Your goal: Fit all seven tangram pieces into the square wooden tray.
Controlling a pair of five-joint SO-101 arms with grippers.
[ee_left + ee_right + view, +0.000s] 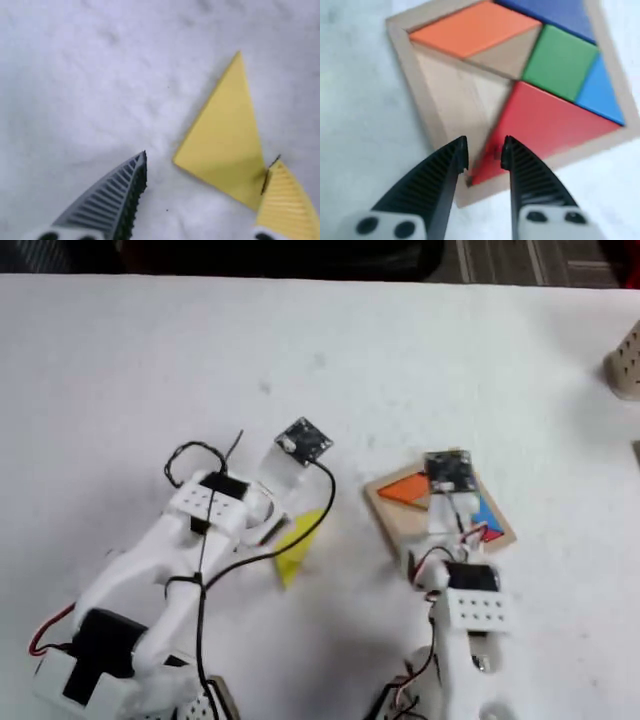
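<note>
Jaws of left gripper (209,159) spread; yellow triangle (225,135) lies between them, against one finger. Right gripper (485,145) narrowly apart, empty, over red piece (545,120) in tray (402,45). Step looks like grabbing yellow. Next: close, carry it to the gap beside red.

Diffuse overhead light falls evenly on the white table (400,360), which is very bright all around the square wooden tray (381,508). Beyond the table's far edge, away from the tray, the room is dark. Shadows are soft and short. A faint grey one borders the yellow triangular piece (297,537), left of the tray in the high view. Inside the tray, the bare wood beside the red triangular piece (550,120) carries a paler band; whether this is glare or grain cannot be told.
</note>
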